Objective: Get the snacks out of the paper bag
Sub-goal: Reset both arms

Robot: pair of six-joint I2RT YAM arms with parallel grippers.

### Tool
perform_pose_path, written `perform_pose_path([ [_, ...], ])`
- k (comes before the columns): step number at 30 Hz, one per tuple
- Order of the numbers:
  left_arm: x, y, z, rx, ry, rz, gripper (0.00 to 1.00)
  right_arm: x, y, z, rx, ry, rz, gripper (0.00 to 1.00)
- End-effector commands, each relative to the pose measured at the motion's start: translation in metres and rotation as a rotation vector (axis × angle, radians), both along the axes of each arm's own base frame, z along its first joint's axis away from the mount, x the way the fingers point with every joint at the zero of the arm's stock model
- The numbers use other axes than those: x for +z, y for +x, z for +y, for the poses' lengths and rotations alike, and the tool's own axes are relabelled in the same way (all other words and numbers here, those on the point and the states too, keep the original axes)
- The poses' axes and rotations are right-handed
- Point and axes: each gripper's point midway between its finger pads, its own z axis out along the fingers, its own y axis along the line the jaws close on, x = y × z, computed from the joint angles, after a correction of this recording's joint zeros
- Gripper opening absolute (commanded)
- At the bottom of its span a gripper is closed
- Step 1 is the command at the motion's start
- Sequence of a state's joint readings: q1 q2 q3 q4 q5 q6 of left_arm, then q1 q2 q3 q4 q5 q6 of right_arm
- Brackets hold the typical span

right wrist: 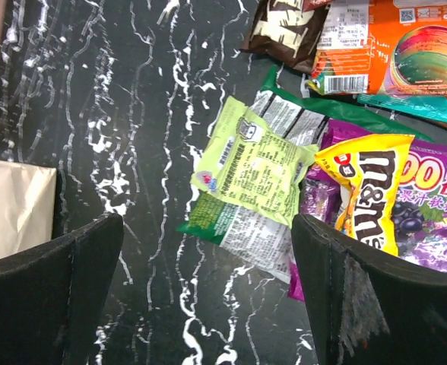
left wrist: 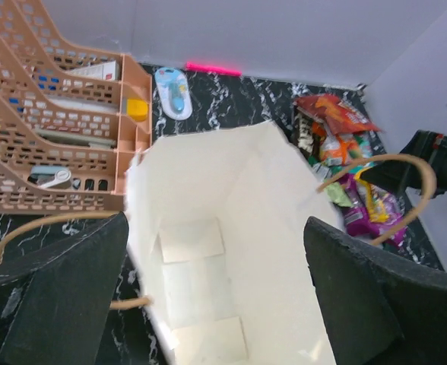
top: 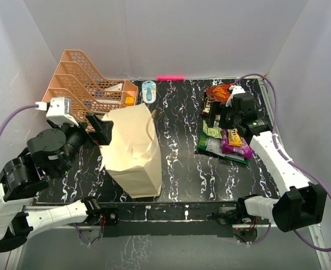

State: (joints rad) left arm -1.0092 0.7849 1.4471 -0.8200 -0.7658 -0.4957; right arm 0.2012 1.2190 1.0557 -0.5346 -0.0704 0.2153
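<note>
Left gripper (left wrist: 216,304) spread wide, nothing held, fingers straddling the bag (left wrist: 223,228) mouth, cord handles (left wrist: 406,190) loose on either side. Right gripper (right wrist: 208,296) wide too, empty, over the snacks (top: 224,140) at right of the top view. Bag stands centre-left, with the rack (top: 81,79) just beside its upper-left rim. A bare table (top: 182,163) strip runs between bag and pile, and the pile sits near the right table edge. Readable: "m&m's" on the yellow packet (right wrist: 368,190), "00" plus Chinese characters on the purple pouch (right wrist: 436,205). Green packet (right wrist: 258,163) print is too small to read.
</note>
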Motion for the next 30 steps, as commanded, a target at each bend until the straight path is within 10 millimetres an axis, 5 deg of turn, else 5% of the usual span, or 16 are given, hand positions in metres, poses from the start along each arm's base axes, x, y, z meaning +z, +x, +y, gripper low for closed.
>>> perform_pose_path([
  [1, 0.036, -0.003, -0.002, -0.051, -0.009, -0.056, 0.99, 0.097, 0.002, 0.012, 0.01, 0.132, -0.206, 0.98],
  [8, 0.119, 0.008, -0.011, -0.096, 0.047, -0.261, 0.98, 0.248, -0.048, 0.008, 0.105, 0.127, -0.512, 0.98],
  [14, 0.182, 0.001, -0.014, -0.144, -0.046, -0.451, 0.98, 0.342, -0.105, -0.017, 0.047, 0.118, -0.752, 0.98],
  [18, 0.192, -0.003, -0.015, -0.165, -0.071, -0.488, 0.98, 0.368, -0.127, -0.03, 0.003, 0.113, -0.837, 0.98],
  [30, 0.197, -0.011, 0.0, -0.149, -0.106, -0.507, 0.98, 0.397, -0.142, -0.033, -0.007, 0.149, -0.923, 0.98],
])
